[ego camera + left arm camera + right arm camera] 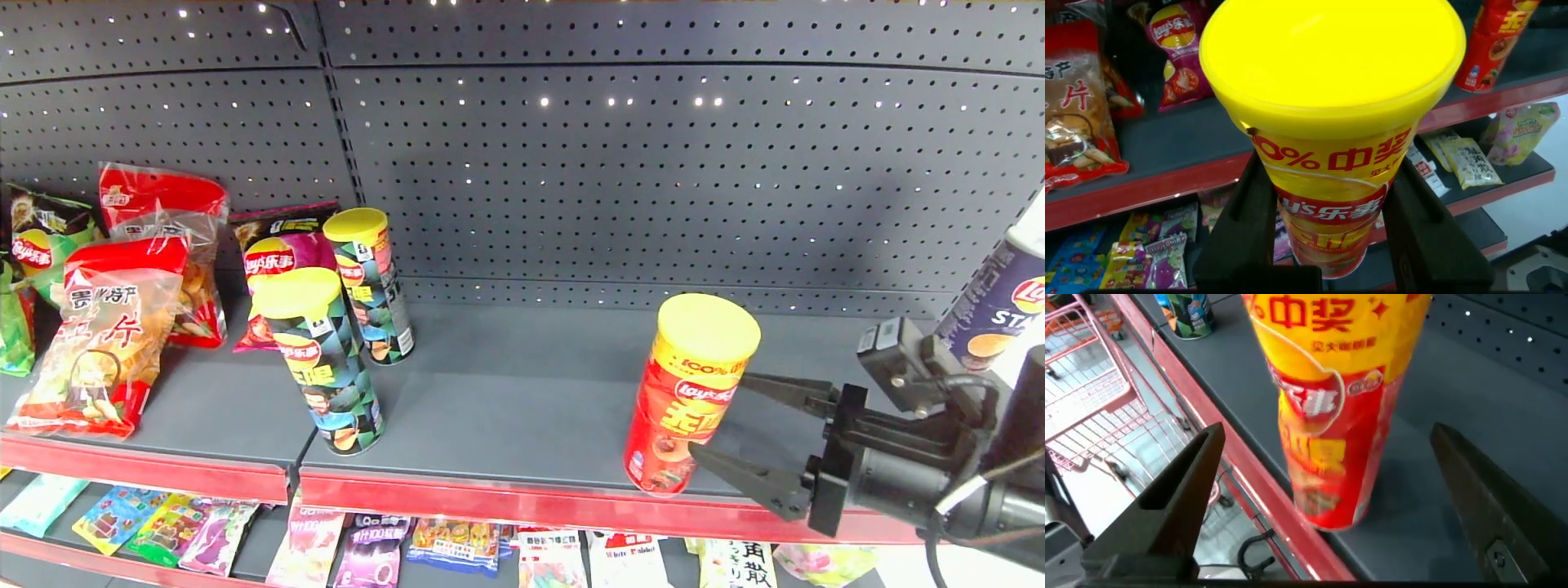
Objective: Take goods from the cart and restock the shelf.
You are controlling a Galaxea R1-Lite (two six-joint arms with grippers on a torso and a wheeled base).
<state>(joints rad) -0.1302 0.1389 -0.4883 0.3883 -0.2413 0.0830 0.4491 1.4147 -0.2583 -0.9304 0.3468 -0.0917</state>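
Restock in progress: red can upright at front edge of shelf.
Right hand wide open, jaws flanking that can without touching; left hand closed on yellow-lidded can, off the shelf, unplaced. Shelf also holds two dark cans and snack bags. No goods visible in cart.

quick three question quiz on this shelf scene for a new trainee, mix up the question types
1. True or false: the right gripper has its jaws shut on the red can.
2. How many teal-patterned cans stand on the shelf? A one, B two, C four.
3. Fill in: the held can in the left gripper has a ___ lid.
Key: 1 false, jaws open; 2 B; 3 yellow.
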